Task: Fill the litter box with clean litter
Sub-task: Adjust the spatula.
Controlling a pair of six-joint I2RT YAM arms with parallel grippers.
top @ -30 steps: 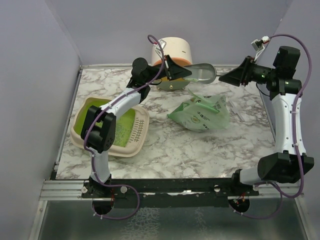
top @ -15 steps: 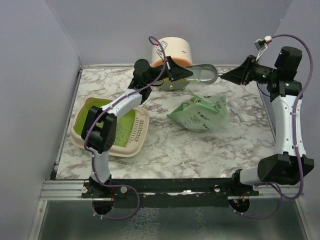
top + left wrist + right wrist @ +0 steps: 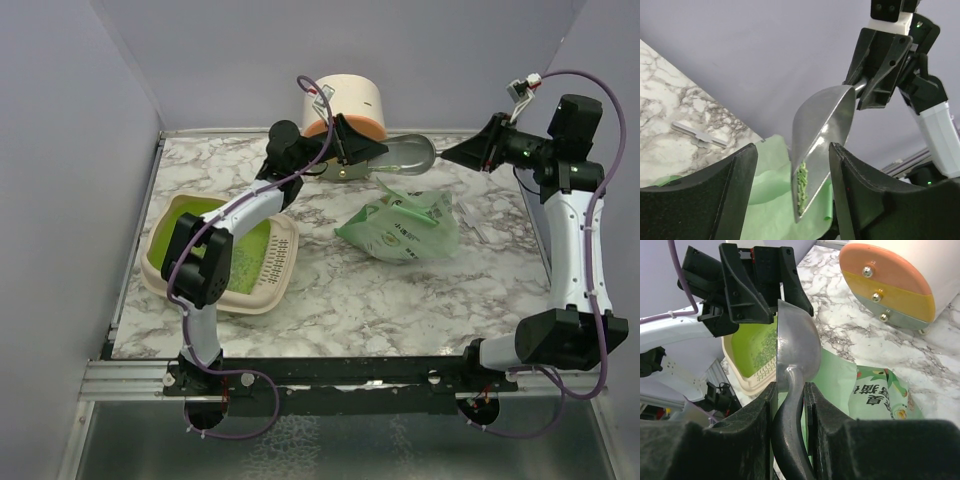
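You've got R hand [image 3: 790, 390] clenching the scoop [image 3: 797, 347] handle, L hand [image 3: 792, 157] released, so R alone can dip into bag [image 3: 405, 232].

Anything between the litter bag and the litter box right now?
Nothing lies on the table between the mint-green litter bag and the litter box. In the top view, though, the left arm crosses over the box.

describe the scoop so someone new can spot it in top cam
At the back edge of the table stands a cream cylinder with an orange face. Just right of it, in the air between the left gripper and the right gripper, is the scoop. Unlike its neighbours, it is shiny grey metal with a rounded bowl.
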